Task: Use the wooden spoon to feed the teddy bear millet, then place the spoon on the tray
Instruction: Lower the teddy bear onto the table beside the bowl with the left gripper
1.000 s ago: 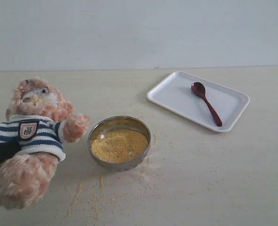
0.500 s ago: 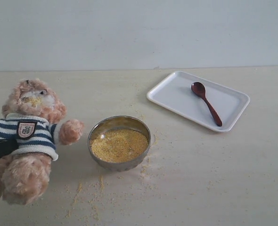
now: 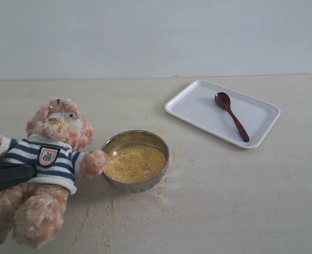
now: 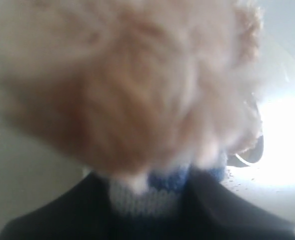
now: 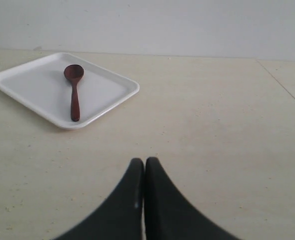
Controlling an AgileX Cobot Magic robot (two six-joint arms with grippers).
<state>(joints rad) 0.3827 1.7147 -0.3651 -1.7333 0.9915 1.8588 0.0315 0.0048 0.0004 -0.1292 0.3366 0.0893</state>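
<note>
**Left gripper** (image 3: 10, 176): clasping the bear (image 3: 55, 153) round its striped middle, with dark jaws pressing in from either side of the shirt. It is probably lowering the toy to the table now that feeding is done.

**Right gripper** (image 5: 144, 172): facing across the table (image 5: 222, 125) with jaws pressed together, carrying nothing, well apart from the tray.

**Bear:** leaning back just left of the bowl (image 3: 136, 186). Its head is pointing toward the far wall and its legs are trailing toward the near edge. One paw is touching the bowl's rim, and yellow grains are clinging to the muzzle.

**Bowl:** holding the millet (image 3: 135, 161), with stray grains lying on the table around it.

**Spoon** (image 3: 231, 116): lying flat inside the tray (image 3: 198, 106), free of both grippers. Its long axis is running diagonally, with the round end pointing far-left and the handle trailing toward the near-right rim. Resting there with grains showing on the bear's muzzle, it is suggesting that both feeding and put-down are done.
</note>
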